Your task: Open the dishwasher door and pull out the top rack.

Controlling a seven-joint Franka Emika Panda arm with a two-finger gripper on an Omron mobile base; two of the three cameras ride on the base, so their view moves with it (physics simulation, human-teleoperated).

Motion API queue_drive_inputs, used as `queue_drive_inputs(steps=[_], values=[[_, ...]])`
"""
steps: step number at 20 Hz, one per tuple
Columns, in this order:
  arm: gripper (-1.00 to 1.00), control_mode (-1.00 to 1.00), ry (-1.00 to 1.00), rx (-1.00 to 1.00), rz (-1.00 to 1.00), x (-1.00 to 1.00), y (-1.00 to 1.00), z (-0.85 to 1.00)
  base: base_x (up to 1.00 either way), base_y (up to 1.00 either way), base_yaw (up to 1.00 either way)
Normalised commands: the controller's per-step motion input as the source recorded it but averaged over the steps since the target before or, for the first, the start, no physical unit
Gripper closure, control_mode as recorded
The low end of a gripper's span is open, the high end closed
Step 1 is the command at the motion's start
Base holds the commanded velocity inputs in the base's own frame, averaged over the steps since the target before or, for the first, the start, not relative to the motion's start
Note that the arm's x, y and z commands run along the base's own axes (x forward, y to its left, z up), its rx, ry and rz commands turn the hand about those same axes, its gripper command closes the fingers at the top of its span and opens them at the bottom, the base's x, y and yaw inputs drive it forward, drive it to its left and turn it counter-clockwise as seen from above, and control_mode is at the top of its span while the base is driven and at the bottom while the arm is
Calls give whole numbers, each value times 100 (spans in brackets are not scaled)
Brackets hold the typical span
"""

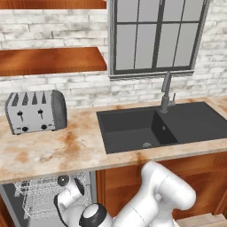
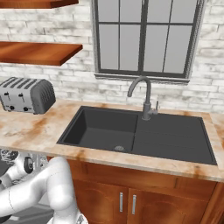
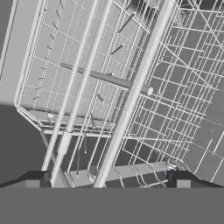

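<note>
Top rack (image 3: 131, 87), jaws wide apart, holding nothing

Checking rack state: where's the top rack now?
Left base view, lower left: the top rack is still pushed in below the counter edge, under the toaster, beside the arm.

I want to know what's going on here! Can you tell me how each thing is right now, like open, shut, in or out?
Top rack: still pushed in under the counter, nothing seen in it.
Gripper: open, fingers spread wide beside the rack wires, holding nothing.
Tap: no water running.
Sink: dry.
Toaster: slots bare.
Cabinet doors: shut.
</note>
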Motion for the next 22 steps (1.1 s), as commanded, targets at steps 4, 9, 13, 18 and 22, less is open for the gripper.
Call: queue_drive_inputs(steps=[4,9,13,18,22], values=[[-100,-100,-4,-8,2,32,15,-84,0,0,0],[-100,-100,0,-10,3,20,15,-100,0,0,0],[-100,-100,-1,-12,3,14,9,-100,0,0,0],[100,-100,0,-13,3,7,11,-100,0,0,0],[100,-100,0,-12,2,2,10,-100,0,0,0]])
